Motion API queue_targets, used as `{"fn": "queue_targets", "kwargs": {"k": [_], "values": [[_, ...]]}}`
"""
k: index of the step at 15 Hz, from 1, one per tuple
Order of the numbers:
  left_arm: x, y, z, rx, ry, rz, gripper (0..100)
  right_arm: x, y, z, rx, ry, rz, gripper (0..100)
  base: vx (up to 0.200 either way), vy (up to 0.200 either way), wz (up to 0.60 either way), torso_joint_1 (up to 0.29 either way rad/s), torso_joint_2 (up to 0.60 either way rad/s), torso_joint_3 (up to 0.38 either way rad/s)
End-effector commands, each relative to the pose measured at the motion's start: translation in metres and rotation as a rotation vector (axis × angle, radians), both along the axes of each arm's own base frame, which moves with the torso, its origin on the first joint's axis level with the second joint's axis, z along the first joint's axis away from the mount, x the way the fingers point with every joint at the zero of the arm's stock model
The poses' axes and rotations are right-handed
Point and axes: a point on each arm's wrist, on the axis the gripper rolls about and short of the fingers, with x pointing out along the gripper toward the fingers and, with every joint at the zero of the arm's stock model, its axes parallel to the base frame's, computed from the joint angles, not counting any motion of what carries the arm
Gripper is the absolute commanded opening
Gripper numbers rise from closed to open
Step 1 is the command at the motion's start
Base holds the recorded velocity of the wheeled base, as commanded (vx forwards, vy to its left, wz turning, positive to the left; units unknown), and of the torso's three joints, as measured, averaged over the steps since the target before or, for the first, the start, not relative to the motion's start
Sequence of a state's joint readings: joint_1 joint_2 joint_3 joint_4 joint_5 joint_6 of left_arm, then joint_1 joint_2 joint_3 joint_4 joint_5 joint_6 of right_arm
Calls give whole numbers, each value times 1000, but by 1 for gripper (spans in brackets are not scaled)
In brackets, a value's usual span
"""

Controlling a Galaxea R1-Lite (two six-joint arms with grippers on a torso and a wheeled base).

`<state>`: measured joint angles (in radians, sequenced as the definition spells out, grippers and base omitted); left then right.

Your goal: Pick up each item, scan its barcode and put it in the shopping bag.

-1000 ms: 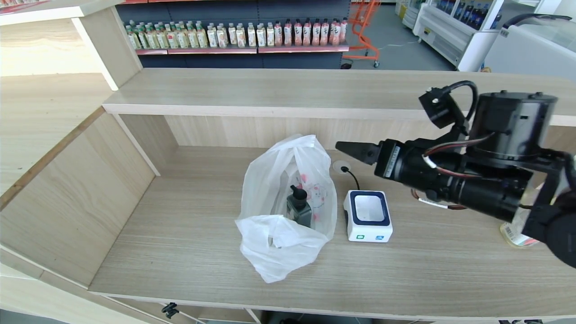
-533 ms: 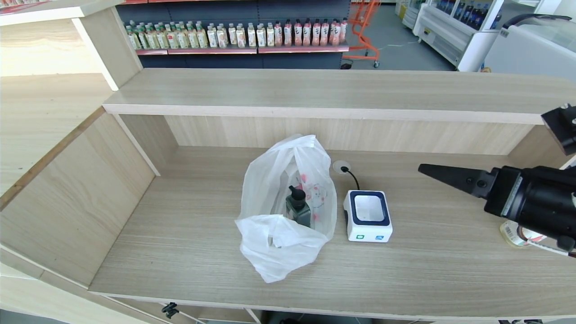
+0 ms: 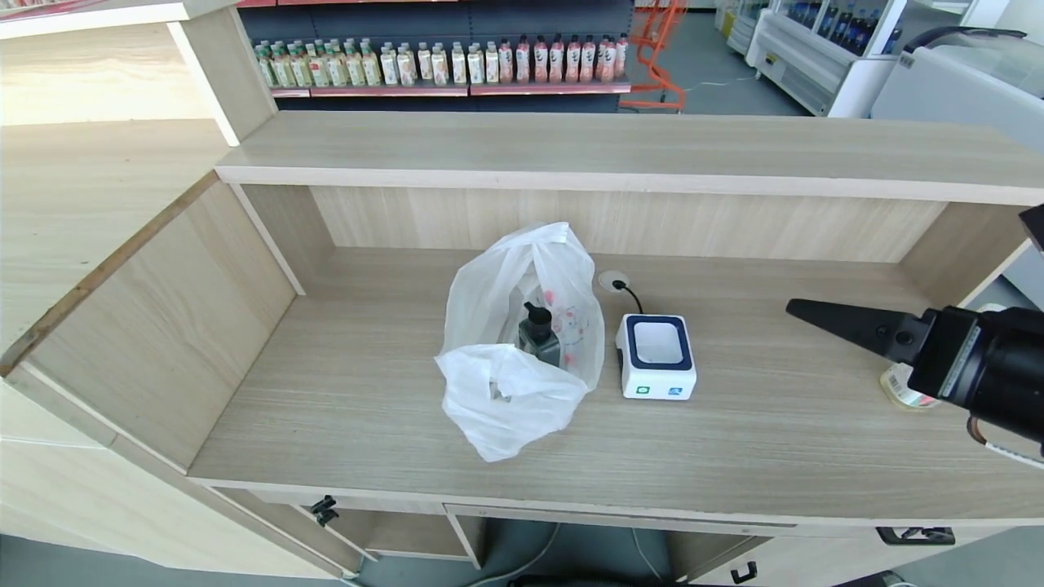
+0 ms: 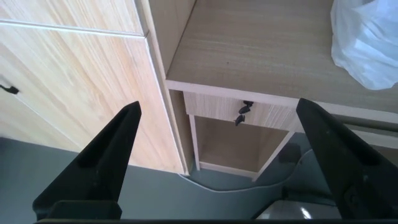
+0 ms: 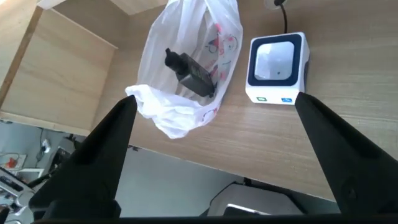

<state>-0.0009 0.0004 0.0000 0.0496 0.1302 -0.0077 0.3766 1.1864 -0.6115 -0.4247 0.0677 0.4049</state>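
Left gripper: fingers spread wide with nothing between them and touching nothing. It hangs off the front edge of the counter, on the far side of the bag from the scanner, and a small black drawer handle lies beyond the fingertips.
Shopping bag: white thin plastic, mouth open, sitting just left of the scanner. There is pink print on its side, too small to read.
Dark bottle: has a pump top and lies tilted inside the bag, on the side nearest the scanner. No label text can be made out.
Scanner: a white box with a dark blue frame around its top window. A small green mark and a small blue mark sit on its front face, and neither is legible. A black cable runs from behind it to a hole in the counter.
Right gripper: fingers spread wide, holding nothing, raised above the counter well to the right of the scanner and pointing toward it.
Labelled item: stands on the counter to the right of the scanner, past the right gripper and partly hidden by it. It carries a barcode strip and red print, both unreadable.
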Motion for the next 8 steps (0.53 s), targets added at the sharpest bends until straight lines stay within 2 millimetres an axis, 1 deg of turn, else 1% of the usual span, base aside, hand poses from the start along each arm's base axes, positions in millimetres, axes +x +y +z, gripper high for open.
{"fn": "queue_targets", "kwargs": {"k": [1, 2, 4, 5, 6, 8], "values": [[0, 0, 0, 2, -1, -1, 100, 5, -10, -7, -39, 28, -59, 100, 0, 0, 0, 0, 0, 0], [0, 0, 0, -2, -1, 0, 100, 6, -14, -10, -46, 40, -78, 100, 0, 0, 0, 0, 0, 0], [0, 0, 0, -3, -1, 0, 100, 8, -24, -15, -94, 69, -134, 100, 0, -200, 0, 10, 7, 0], [0, 0, 0, -3, -1, 0, 100, 8, -24, -15, -94, 69, -134, 100, 0, -200, 0, -7, -7, -2], [0, 0, 0, -2, -1, 0, 100, 9, -30, -19, -130, 98, -222, 100, 0, -200, 0, -2, 2, 7], [0, 0, 0, -2, -1, 0, 100, 5, -32, -25, -136, 114, -233, 100, 0, -200, 0, 12, 2, 2]]}}
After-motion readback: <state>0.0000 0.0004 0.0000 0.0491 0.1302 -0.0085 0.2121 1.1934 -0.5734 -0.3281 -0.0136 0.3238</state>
